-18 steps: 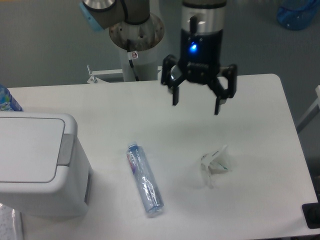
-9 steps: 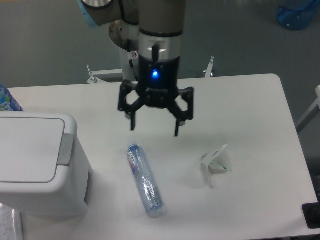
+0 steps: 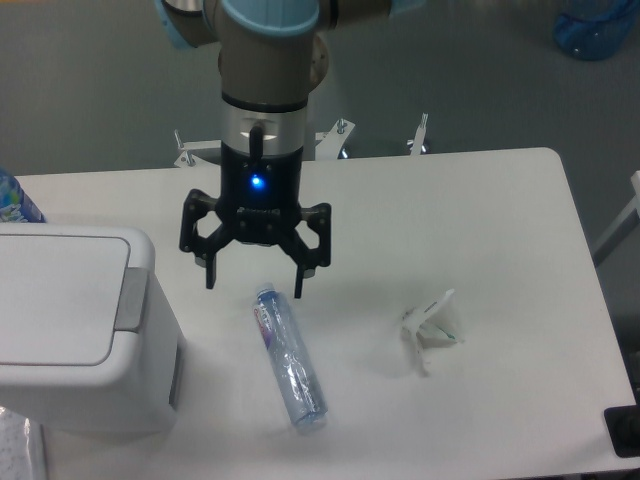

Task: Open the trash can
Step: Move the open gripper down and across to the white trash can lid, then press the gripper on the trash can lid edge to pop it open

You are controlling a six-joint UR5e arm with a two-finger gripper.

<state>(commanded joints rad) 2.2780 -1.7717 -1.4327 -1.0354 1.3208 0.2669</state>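
The trash can (image 3: 70, 330) is a big white boxy bin at the left edge of the table, its flat lid down and its grey push bar (image 3: 129, 298) along the lid's right side. My gripper (image 3: 254, 288) hangs open above the table, a little to the right of the bin and level with the push bar, with nothing between its fingers. It is apart from the bin. Its fingers are well above the cap end of a clear plastic bottle (image 3: 290, 358) lying on the table.
A crumpled white wrapper (image 3: 430, 325) lies right of the bottle. A blue bottle top (image 3: 14, 200) shows behind the bin at the far left. A dark object (image 3: 624, 432) sits at the table's front right corner.
The gripper has swept from the table's back right toward the left and lower, ending near the bin. It stayed open. The bin, bottle and wrapper have not moved.
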